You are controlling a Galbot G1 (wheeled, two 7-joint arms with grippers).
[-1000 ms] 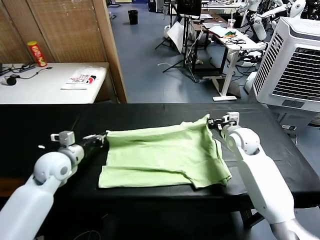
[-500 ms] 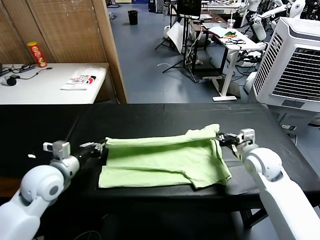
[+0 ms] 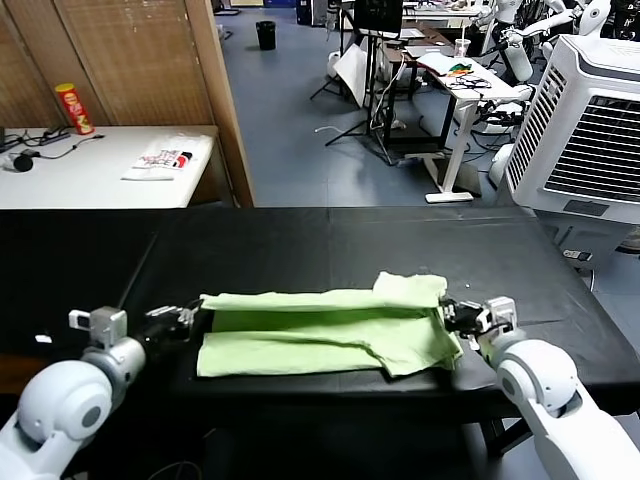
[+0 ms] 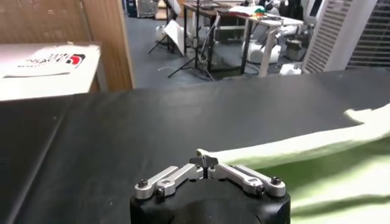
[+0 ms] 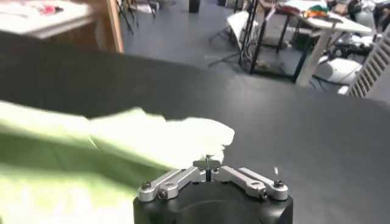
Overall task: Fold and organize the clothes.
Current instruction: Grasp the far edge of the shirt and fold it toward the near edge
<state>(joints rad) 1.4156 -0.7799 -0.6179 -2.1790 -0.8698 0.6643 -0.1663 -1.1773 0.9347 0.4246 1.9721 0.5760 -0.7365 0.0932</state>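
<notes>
Green shirt [image 3: 320, 325] stretched between left pincer [image 3: 188, 318] and right pincer [image 3: 452, 316], both pinching it.

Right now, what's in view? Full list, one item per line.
shirt: one, pale green, on the black table, far edge folded toward the robot, held at both ends
black table: one, black, in front of the robot
white table: one, white, far left
folded garment: one, white with red and black print, on the white table
snack can: one, red and yellow, upright on the white table
air cooler: one, white, far right
bin: one, black, on the far floor
left claw: shut on the shirt's left end
right claw: shut on the shirt's right end
</notes>
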